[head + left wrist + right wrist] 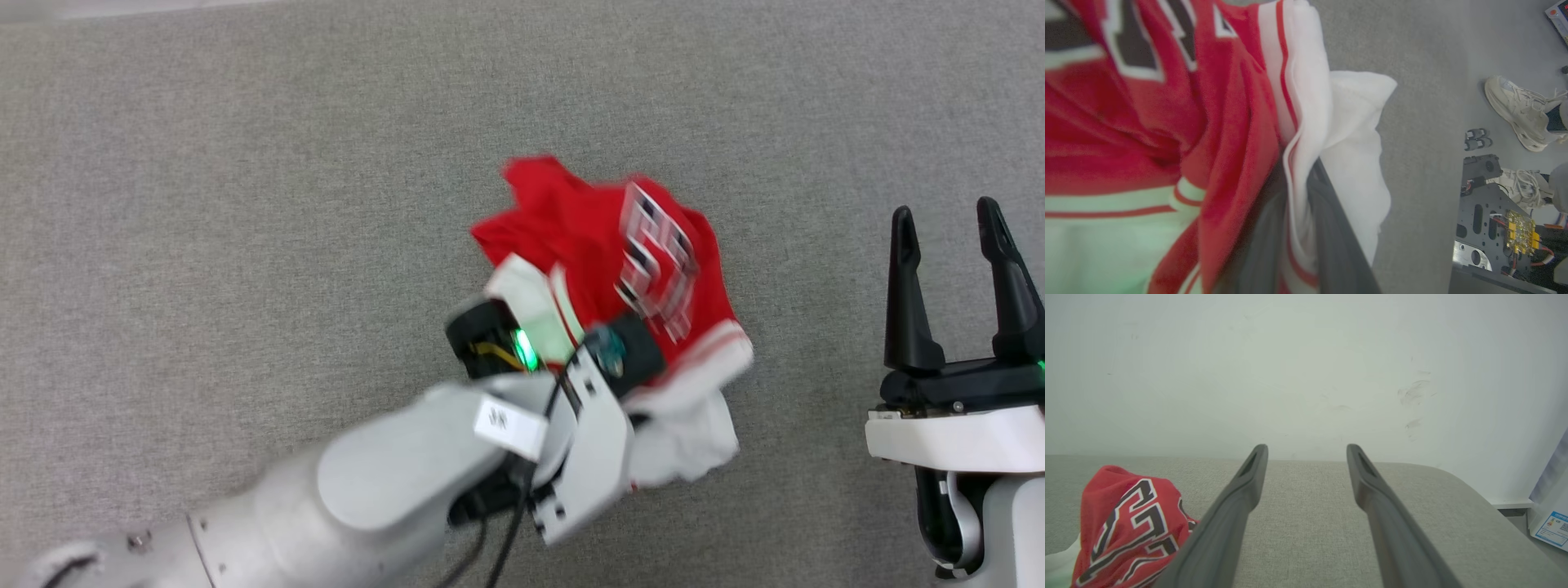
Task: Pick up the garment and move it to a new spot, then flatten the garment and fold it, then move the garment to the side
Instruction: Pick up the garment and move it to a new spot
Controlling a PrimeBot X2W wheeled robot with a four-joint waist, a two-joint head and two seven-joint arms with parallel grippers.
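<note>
My left claw (1299,175) is clenched on a white fold of the garment (584,237). It is one crumpled red jersey with striped white trim and black lettering, bunched around my fingertips over the grey woven surface (245,204). My right claw (945,214), two dark tapered fingers spread wide, hovers well apart, grasping nothing.

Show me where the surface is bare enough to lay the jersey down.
Bare grey surface left of the garment, and a strip between it and the open right claw. Crowded at centre, where the left claw grips it, bunched.
</note>
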